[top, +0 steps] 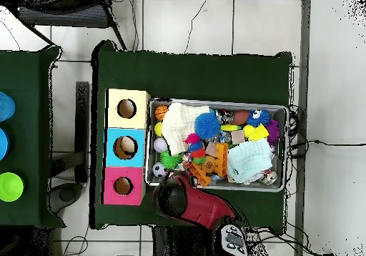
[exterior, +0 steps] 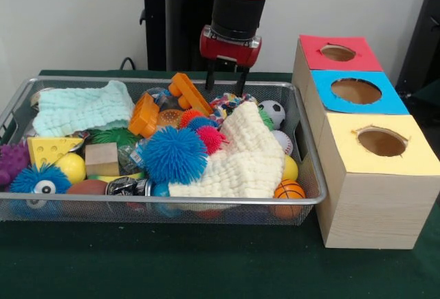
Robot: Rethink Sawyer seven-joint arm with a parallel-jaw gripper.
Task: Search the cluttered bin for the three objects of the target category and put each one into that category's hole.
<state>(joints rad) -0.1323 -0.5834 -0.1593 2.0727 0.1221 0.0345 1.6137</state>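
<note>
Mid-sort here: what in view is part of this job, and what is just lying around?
Job: claw, open, at the wire bin; red-topped box, blue-topped box, yellow-topped box, each with a hole.
Lying about: green disc and blue disc on the side table.

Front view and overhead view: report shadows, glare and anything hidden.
Front view: even light, no glare; the claw hangs over the bin's far edge with both tips apart, and the wooden boxes' holes show light wood inside. Overhead view: the arm hides the claw and the bin's near rim.
</note>
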